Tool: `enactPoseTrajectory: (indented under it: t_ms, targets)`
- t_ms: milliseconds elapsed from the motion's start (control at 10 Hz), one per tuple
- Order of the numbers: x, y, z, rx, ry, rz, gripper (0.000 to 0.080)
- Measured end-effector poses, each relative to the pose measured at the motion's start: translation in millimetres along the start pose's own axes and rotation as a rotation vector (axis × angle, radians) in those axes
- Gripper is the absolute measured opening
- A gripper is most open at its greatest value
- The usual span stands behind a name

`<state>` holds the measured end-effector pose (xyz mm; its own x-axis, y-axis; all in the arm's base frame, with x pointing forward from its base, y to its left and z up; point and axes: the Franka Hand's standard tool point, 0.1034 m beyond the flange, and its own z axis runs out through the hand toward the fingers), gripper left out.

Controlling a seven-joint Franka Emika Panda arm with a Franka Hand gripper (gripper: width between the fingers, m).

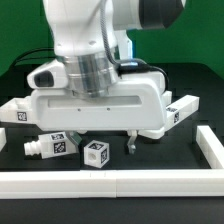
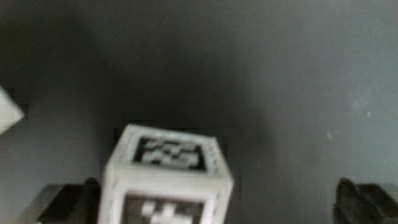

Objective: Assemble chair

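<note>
Arm [image 1: 85, 40] low over the black table [image 1: 150, 150]. The pincer [image 2: 219, 200] points down with its jaws wide apart and nothing gripped.

Chair is all loose parts, none joined:
- Block [image 1: 95, 153], a white cube with tags on the faces that show, upright on the table under the pincer body. In the wrist view the block [image 2: 169, 170] sits between the two fingers [image 2: 71, 200], off-centre and close to one of them. Cannot tell if it touches.
- Leg [image 1: 50, 146], white and tagged, lying on its side just beside the block, toward the exterior view's left.
- Slab [image 1: 14, 112] at the exterior view's left edge and second slab [image 1: 184, 106] at its right, both tagged and partly hidden behind the pincer body.

White corner [image 2: 7, 108] at the edge of the wrist view; cannot tell which part it is.

Plain white rail [image 1: 60, 183] runs along the near table edge and up the exterior view's right side. The block and leg lie inside it.
</note>
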<state>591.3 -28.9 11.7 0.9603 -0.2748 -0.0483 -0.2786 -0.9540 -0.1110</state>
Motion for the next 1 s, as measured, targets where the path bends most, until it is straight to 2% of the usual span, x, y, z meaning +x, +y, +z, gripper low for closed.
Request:
enactPoseTrajectory:
  t_ms: [100, 300, 400, 500, 600, 800, 900, 1000]
  targets:
    - [0.7, 0.9, -0.6, 0.0, 0.001, 0.0, 0.0649]
    - [0.5, 1.1, -0.3, -0.001, 0.0, 0.0, 0.039]
    - [0.6, 1.1, -0.5, 0.0, 0.001, 0.001, 0.039]
    - [0.6, 2.3, -3.3, 0.002, -0.002, -0.004, 0.0281]
    - [-0.6, 6.6, -21.9, 0.015, -0.003, -0.008, 0.0281]
    - [-38.0, 16.8, -55.6, 0.027, -0.009, -0.048, 0.0281]
    - [-62.0, 18.5, -78.9, 0.037, -0.006, -0.041, 0.0281]
    - [-81.8, 21.5, -86.3, 0.036, -0.007, -0.034, 0.0281]
